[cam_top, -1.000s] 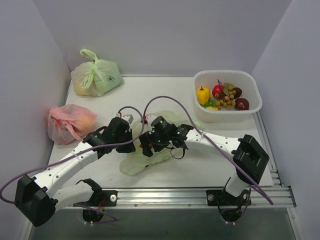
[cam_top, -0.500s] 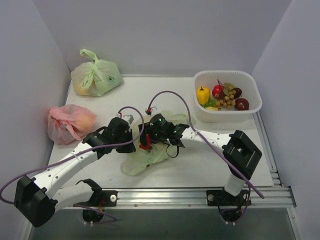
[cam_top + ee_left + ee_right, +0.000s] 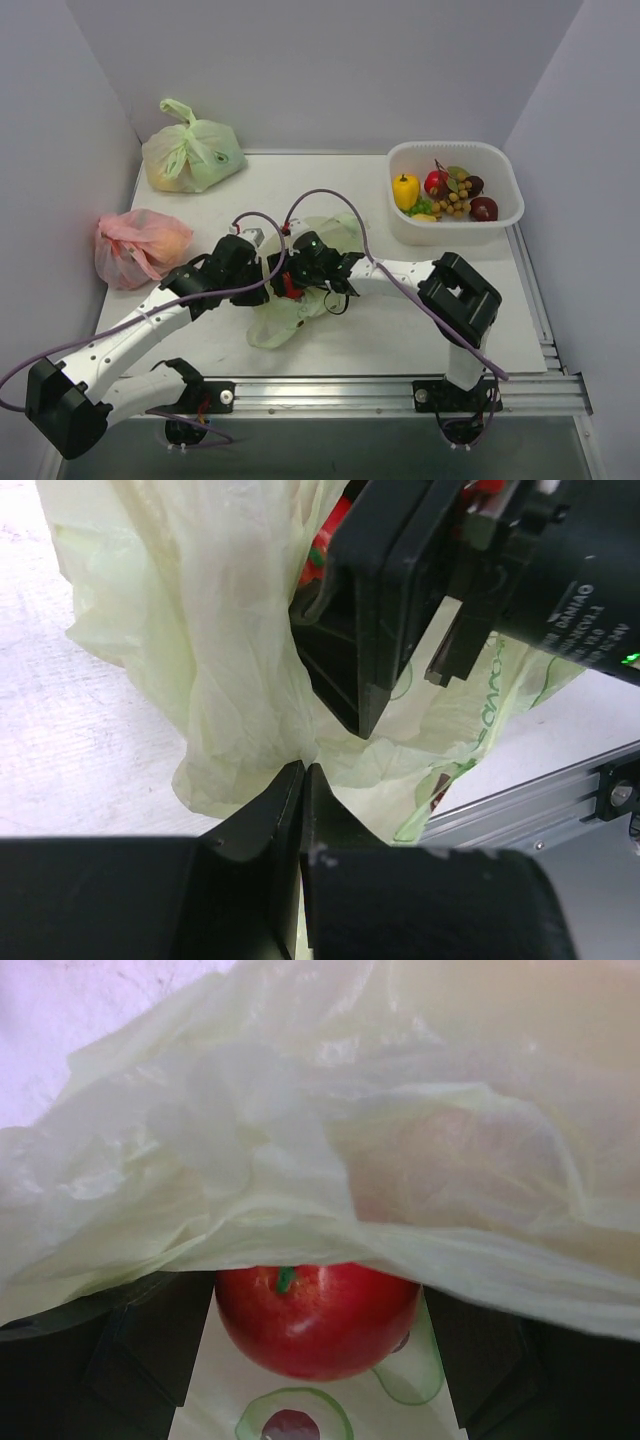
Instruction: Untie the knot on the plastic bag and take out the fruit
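Note:
The pale-green plastic bag (image 3: 285,318) lies crumpled at the table's middle, its mouth open; no knot shows. My left gripper (image 3: 257,287) is shut on a fold of the bag's film (image 3: 250,695) at its left side. My right gripper (image 3: 293,281) reaches inside the bag from the right, and its body shows in the left wrist view (image 3: 400,600). In the right wrist view its fingers (image 3: 140,1355) sit against both sides of a small red fruit (image 3: 315,1320) with a green stem, under a sheet of bag film (image 3: 330,1160).
A white basket (image 3: 455,148) at the back right holds a yellow fruit, a tan berry cluster, red and dark maroon fruits. Another plump green bag (image 3: 193,152) sits at the back left and a pink-red bag (image 3: 138,246) at the left wall. A metal rail (image 3: 330,385) runs along the near edge.
My right gripper has moved left, deeper into the bag, and the bag has bunched up around it. My left gripper has stayed in place, holding the film.

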{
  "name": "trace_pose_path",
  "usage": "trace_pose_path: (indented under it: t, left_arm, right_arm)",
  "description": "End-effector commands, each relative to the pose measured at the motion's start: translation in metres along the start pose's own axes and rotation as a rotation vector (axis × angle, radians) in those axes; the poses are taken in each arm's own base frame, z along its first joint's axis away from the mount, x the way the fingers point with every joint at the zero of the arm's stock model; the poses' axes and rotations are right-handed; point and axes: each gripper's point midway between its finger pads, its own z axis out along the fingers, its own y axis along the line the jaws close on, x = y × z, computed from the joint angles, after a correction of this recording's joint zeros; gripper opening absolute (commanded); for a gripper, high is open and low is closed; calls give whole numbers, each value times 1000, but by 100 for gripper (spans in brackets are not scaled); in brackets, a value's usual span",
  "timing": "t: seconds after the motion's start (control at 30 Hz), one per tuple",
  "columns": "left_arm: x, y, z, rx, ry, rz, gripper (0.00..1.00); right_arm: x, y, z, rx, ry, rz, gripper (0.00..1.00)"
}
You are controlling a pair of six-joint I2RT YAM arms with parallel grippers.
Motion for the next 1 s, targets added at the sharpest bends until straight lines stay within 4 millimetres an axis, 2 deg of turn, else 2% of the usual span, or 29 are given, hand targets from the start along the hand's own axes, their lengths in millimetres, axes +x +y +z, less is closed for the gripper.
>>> trace_pose_path:
  t: [0.0, 0.1, 0.17, 0.23, 0.27, 0.3, 0.33, 0.37, 0.5, 0.53, 0.6, 0.63, 0.67, 0.73, 0.77, 0.9, 0.97]
  left_arm:
    - [-12, -2, -12, -11, -50, -12, 0]
    - [-7, 6, -8, -38, -47, -14, 0]
    - [-6, 8, -7, -48, -43, -14, 0]
    - [-4, 11, -6, -59, -39, -15, 0]
    - [-3, 12, -5, -64, -38, -15, 0]
    - [-4, 13, -5, -68, -43, -13, 0]
    - [-6, 14, -6, -75, -52, -12, 0]
    - [-7, 15, -6, -79, -53, -7, 0]
    - [-14, 17, -6, -100, -71, 8, 0]
    - [-16, 18, -6, -109, -76, 12, 0]
    - [-22, 18, -7, -115, -89, 23, 0]
    - [-23, 19, -7, -118, -91, 20, 0]
    - [-27, 18, -8, -121, -101, 22, 0]
    - [-28, 18, -7, -125, -98, 25, 0]
    - [-29, 17, -8, -122, -100, 25, 0]
    - [-28, 15, -5, -114, -93, 21, 0]
    - [-28, 14, -5, -108, -95, 17, 0]
  right_arm:
    - [5, 10, 9, -64, 21, -42, 85]
    - [14, 7, 14, -62, 43, -45, 84]
    - [12, 5, 13, -50, 32, -45, 81]
    - [12, 3, 10, -43, 26, -51, 71]
    - [5, 3, 5, -41, 5, -55, 64]
    - [4, 3, 2, -38, -1, -58, 52]
    - [6, 1, -2, -32, 3, -67, 47]
    - [-1, 0, -9, -29, -17, -70, 40]
    - [-9, -2, -33, -21, -42, -87, 29]
    - [-9, -3, -40, -15, -39, -94, 27]
    - [-21, -2, -57, 0, -70, -115, 25]
    - [-19, -4, -64, 7, -53, -118, 25]
    - [-30, 2, -77, -6, -85, -126, 25]
    - [-36, 4, -91, -8, -111, -134, 25]
    - [-48, 8, -104, -18, -151, -136, 24]
    - [-77, 14, -135, -21, -243, -159, 24]
    - [-101, 13, -155, -7, -307, -179, 24]
